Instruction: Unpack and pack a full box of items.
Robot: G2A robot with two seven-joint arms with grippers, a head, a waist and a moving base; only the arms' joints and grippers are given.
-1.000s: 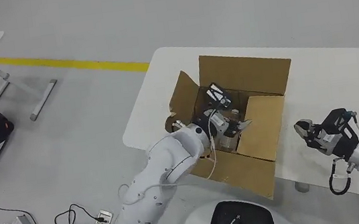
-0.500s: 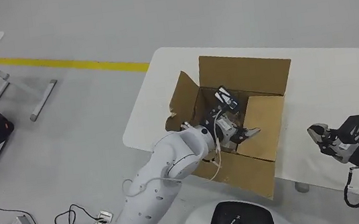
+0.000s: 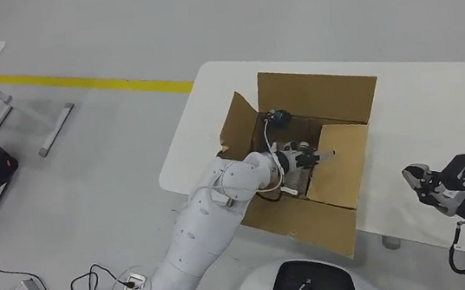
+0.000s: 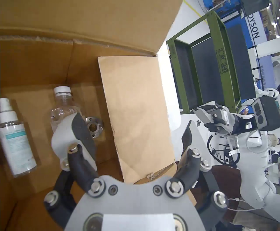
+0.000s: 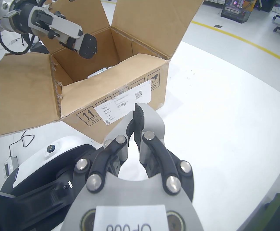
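An open cardboard box (image 3: pixel 318 95) stands on the white table (image 3: pixel 425 108). My left gripper (image 3: pixel 311 157) is inside it, open and holding nothing. In the left wrist view the left gripper (image 4: pixel 131 133) hangs above the box floor. There lie a clear plastic bottle (image 4: pixel 62 102) with a white cap, a teal-labelled pump bottle (image 4: pixel 15 140) and a metal flange (image 4: pixel 94 126). An inner flap (image 4: pixel 135 113) leans in between its fingers. My right gripper (image 5: pixel 136 116) is shut and empty, off the box's labelled side, near the table's front right edge (image 3: pixel 420 181).
The box's flaps stand up or fold outward on all sides but the right; the front one (image 3: pixel 303 219) hangs past the table edge. Bare table lies right of the box (image 5: pixel 218 109). A yellow floor line (image 3: pixel 85 83) runs behind the table.
My left gripper has turned and gone lower and farther into the box. The right arm has pulled back from the box toward the table's front right edge.
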